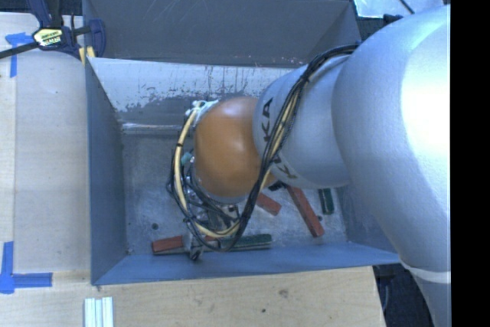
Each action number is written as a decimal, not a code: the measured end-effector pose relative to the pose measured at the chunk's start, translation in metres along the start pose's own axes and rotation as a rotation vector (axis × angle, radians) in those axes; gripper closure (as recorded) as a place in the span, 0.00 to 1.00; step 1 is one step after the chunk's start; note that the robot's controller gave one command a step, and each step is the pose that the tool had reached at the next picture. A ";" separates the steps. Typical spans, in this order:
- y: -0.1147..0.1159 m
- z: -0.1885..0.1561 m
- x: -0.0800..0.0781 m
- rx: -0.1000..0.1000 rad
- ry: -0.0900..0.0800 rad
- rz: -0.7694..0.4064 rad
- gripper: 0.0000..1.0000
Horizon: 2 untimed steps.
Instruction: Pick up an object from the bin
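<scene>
A grey metal bin [230, 266] is seen, and a few small loose things are kept on its floor. All of them lie below the orange cover [226, 145] that is fixed on the wrist of the arm [367, 111].

Nearest to the front wall, a brown flat piece [167, 245] is laid below the cover and to its left. A dark green stick [254, 242] is laid below the cover and a little to its right. The gripper [194, 246] is lowered directly under the cover, between these two things and just beside the end of each. It is wrapped by yellow and black cables [182, 165], so it cannot be told whether it is apart or together, and no thing is seen to be held in it.

Further back, a red-brown stick [307, 213] is placed slanted, below the cover and to its right. A small red-brown piece [268, 204] is found between this stick and the lower edge of the cover. A dark green piece [327, 201] is partly hidden under the arm, further right of the cover.

On the arm, just right of the cover, black letters are printed; only "KA" can be read.
</scene>
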<state>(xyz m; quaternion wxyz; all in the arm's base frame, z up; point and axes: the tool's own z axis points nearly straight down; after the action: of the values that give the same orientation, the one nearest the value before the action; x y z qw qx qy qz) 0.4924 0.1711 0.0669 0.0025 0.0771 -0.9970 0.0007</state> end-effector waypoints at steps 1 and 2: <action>0.042 -0.078 0.000 -0.002 -0.013 -0.358 0.00; 0.030 -0.003 0.001 0.000 -0.020 -0.287 0.00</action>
<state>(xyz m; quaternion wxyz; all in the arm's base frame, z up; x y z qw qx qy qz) 0.4867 0.2002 0.0696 -0.0074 0.2190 -0.9757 -0.0004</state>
